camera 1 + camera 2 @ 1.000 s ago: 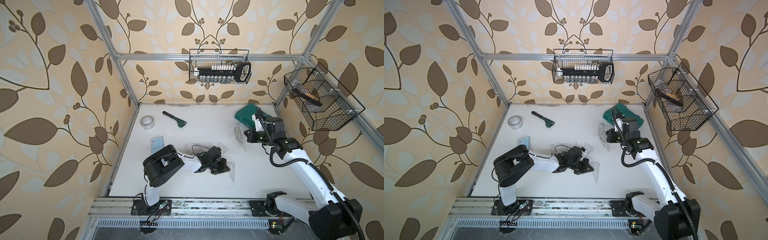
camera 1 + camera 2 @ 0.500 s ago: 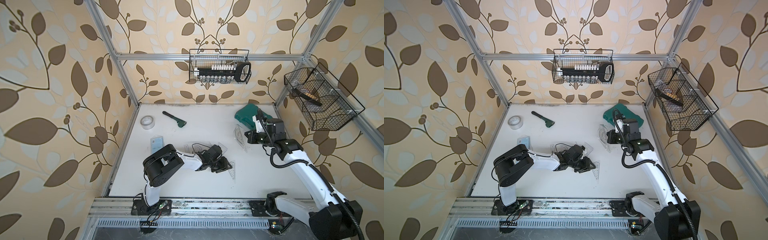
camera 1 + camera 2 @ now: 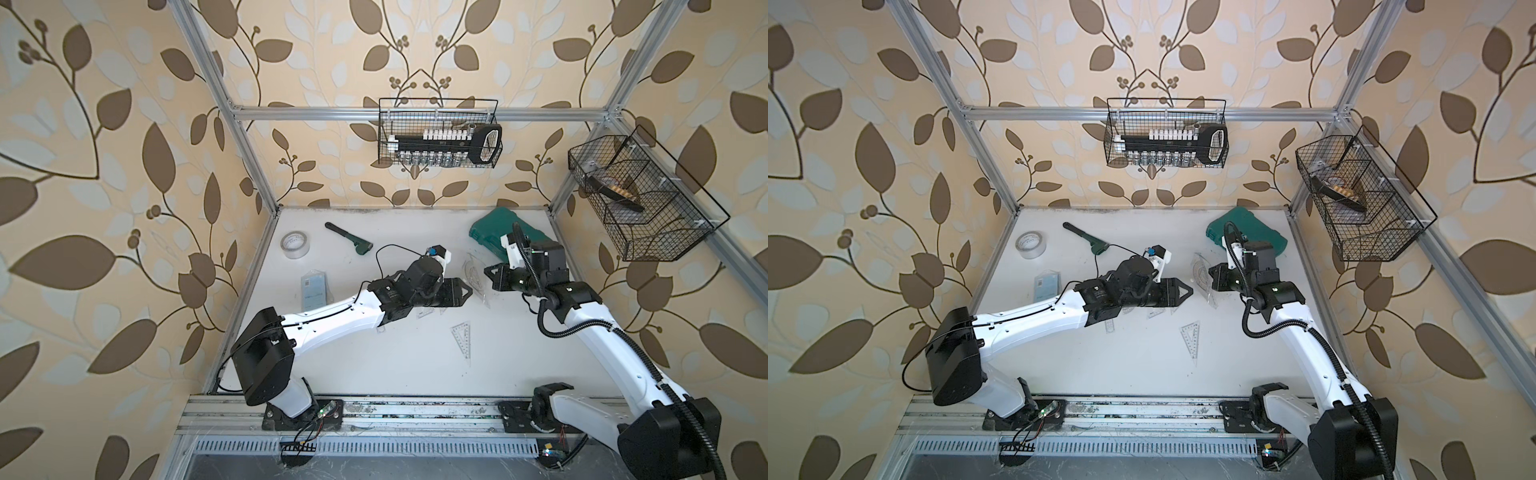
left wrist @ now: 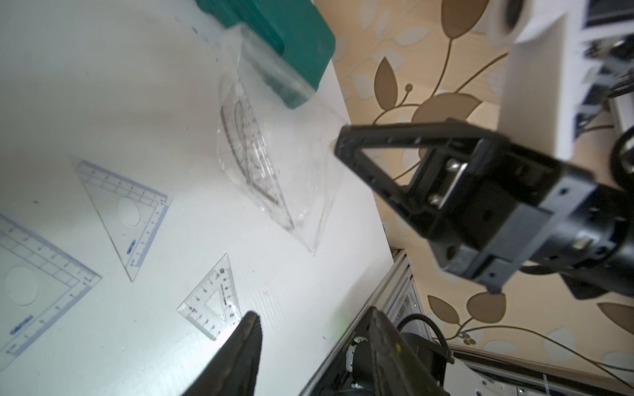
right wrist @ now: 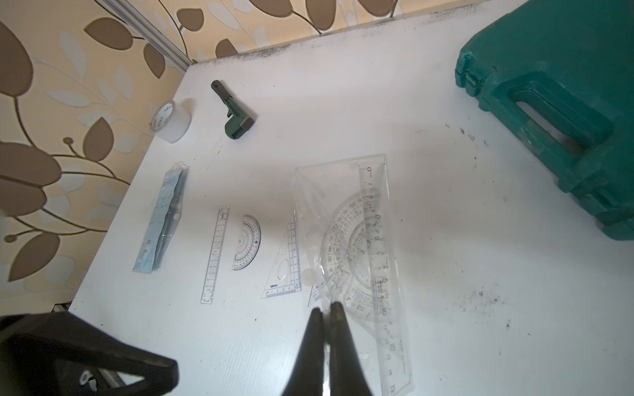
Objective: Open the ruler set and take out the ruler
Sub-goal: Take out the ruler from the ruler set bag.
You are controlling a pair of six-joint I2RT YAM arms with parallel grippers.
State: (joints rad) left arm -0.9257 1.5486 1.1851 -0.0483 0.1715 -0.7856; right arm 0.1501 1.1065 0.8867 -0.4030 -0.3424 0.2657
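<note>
One clear pouch (image 5: pixel 308 205), protractor (image 5: pixel 343 260), ruler (image 5: pixel 380 274) inside

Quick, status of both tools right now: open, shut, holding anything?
Left tool: open, holding nothing.
Right tool: closed, pinching the edge of the clear ruler pouch.

Both top views look steeply down from high overhead on the whole tabletop (image 3: pixel 415 365). Each wrist camera sits close behind its pincer, low over the tabletop. The one behind the left pincer (image 4: pixel 314 313) faces the right pincer (image 4: pixel 341 145). Both wrist views share the pouch (image 5: pixel 343 223).
</note>
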